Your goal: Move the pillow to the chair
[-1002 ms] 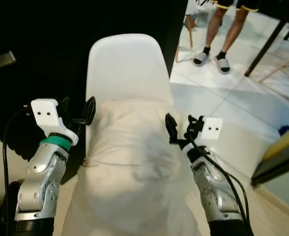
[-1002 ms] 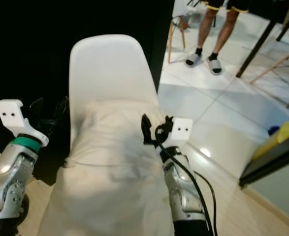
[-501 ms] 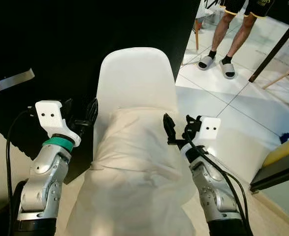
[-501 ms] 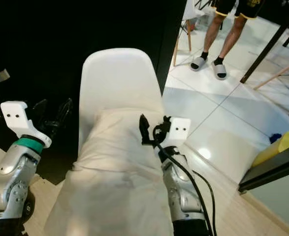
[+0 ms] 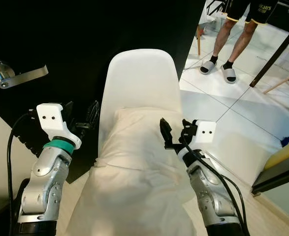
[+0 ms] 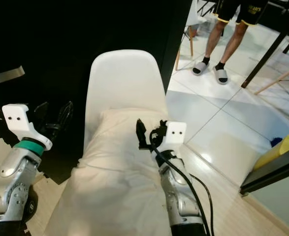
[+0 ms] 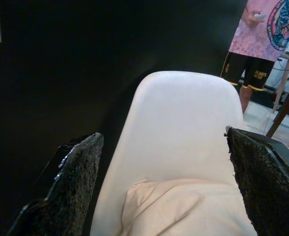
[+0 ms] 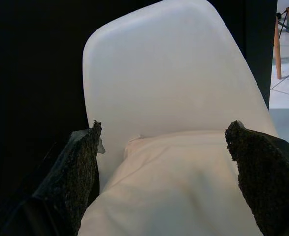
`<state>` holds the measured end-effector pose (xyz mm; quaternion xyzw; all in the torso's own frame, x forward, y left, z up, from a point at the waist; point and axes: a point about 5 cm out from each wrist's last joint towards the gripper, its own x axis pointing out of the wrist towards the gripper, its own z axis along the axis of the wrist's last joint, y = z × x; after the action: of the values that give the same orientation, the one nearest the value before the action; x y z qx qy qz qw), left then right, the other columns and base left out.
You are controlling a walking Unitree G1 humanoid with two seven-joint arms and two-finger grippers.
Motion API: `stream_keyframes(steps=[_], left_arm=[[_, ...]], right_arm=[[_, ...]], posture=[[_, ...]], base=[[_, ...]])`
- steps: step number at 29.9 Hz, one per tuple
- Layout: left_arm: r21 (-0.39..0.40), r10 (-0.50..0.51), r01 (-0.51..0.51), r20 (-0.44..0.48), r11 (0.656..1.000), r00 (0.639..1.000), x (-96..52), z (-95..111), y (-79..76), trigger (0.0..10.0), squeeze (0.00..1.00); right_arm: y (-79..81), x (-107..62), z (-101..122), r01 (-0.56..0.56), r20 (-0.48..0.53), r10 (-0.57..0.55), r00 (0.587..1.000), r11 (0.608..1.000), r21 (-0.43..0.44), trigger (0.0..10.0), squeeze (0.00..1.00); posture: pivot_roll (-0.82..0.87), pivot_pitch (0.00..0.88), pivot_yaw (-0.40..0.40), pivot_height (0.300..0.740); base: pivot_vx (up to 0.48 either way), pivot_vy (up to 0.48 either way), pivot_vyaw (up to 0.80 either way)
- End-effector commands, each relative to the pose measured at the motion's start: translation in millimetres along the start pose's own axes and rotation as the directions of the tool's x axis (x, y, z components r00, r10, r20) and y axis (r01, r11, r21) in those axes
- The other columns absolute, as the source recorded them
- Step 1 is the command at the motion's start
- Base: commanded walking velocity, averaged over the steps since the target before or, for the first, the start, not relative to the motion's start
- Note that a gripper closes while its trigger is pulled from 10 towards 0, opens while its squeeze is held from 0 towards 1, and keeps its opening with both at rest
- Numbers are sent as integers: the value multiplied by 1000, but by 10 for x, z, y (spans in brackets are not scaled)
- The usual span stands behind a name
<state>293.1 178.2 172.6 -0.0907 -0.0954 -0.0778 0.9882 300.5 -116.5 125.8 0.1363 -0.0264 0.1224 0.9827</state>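
Head camera: the soft cream fabric pillow (image 5: pixel 134 167) lies on the white moulded plastic chair (image 5: pixel 140 78), its far end against the backrest and its near end hanging toward the robot. The left gripper (image 5: pixel 80 115) is just off the chair's left edge, fingers spread, holding nothing. The right gripper (image 5: pixel 174 133) sits by the pillow's right side, also spread. A person's legs in sandals (image 5: pixel 222 71) stand on the pale tiled floor (image 5: pixel 233 118).

Left wrist: both fingers (image 7: pixel 78 172) wide apart, chair and pillow between them.

Right wrist: same, fingers (image 8: pixel 75 167) wide apart around the pillow.
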Motion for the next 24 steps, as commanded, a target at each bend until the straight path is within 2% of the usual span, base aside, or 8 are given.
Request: stream_keyframes(steps=[1,24], left_arm=[[2,-1,1,-17,1000,1000,-38,-51,-10,10000,0],[-7,-16,16,-18,1000,1000,-43,-64,-39,10000,0]], right_arm=[[4,-39,-41,0,-21,-1,1000,1000,-8,10000,0],[4,-48,-67,0,-38,-1,999,1000,-15,10000,0]], posture=[[3,81,48,740],[-1,85,49,740]], base=[[0,0,0],[0,0,0]])
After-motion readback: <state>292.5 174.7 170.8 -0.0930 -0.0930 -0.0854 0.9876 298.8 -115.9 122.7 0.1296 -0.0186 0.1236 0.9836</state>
